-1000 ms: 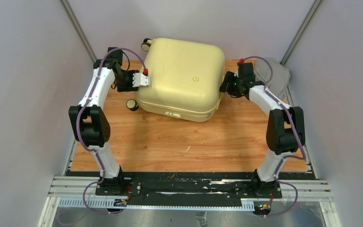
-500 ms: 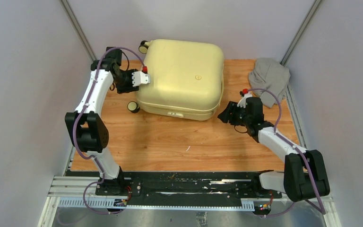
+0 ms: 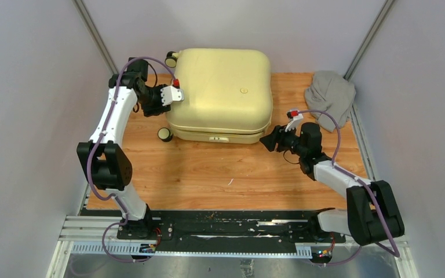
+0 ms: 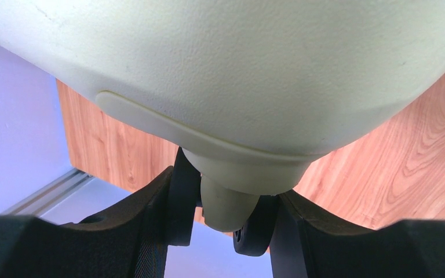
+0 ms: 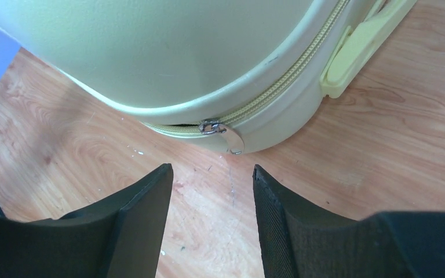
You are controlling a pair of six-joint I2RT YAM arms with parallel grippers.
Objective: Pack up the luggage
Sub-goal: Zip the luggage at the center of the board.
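Top view: the closed luggage [image 3: 220, 92] lies on the tabletop [image 3: 208, 174]. The left gripper [image 3: 171, 98] is against its side and the right gripper [image 3: 268, 141] is just beside its corner.

Left wrist: a wheel [image 4: 227, 202] sits between half-parted fingers [image 4: 156, 231]. Whether they clamp it cannot be told.

Right wrist: the jaws stand wide and empty, with the zipper pull [image 5: 232, 139] just ahead.

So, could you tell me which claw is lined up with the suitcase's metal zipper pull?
The right claw: its open fingers face the silver zipper pull on the pale yellow hard-shell suitcase. The left claw grips a cream wheel mount instead.
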